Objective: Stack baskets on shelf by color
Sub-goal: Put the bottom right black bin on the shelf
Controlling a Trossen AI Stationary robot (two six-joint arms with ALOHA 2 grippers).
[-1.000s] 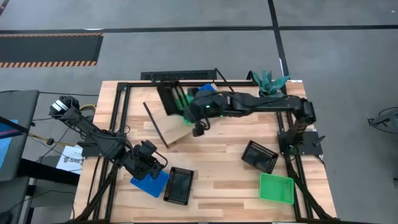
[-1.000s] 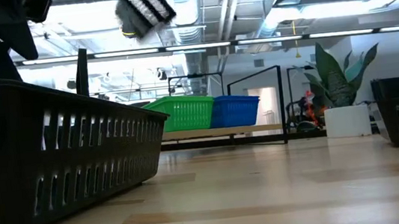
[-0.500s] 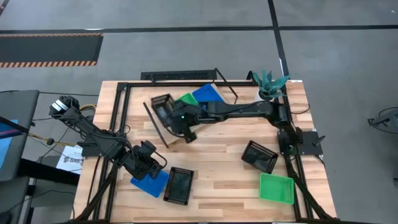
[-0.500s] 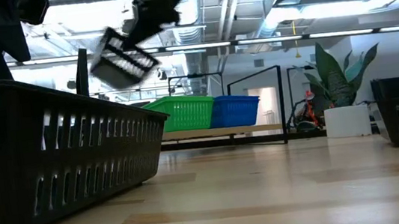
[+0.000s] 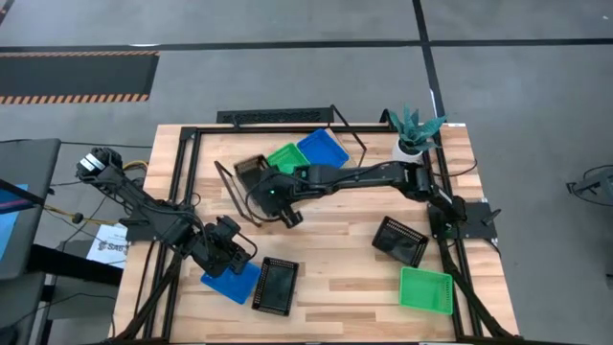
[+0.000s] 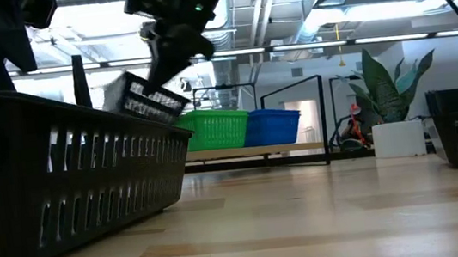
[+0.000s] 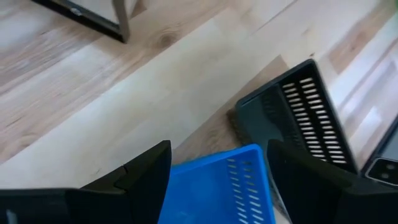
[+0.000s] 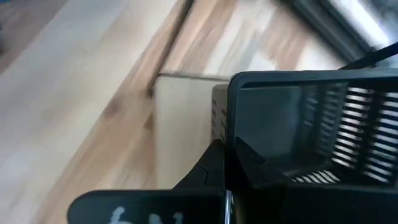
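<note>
The surface point(image 5: 335, 244) is evenly and brightly lit from overhead, and only short, soft shadows are cast beside the black basket point(image 5: 399, 240) near its right edge. In the low view, strong glare is thrown by the ceiling lights point(image 6: 104, 17), so the near black basket point(image 6: 62, 178) is seen almost as a silhouette and out of focus. Motion blur is seen in the right wrist view across the table and shelf behind the held black basket point(image 8: 311, 118). The left wrist view is slightly soft around the blue basket point(image 7: 214, 186).

Tilted black basket point(image 6: 146, 99) beside green basket point(image 6: 212, 129)
</note>
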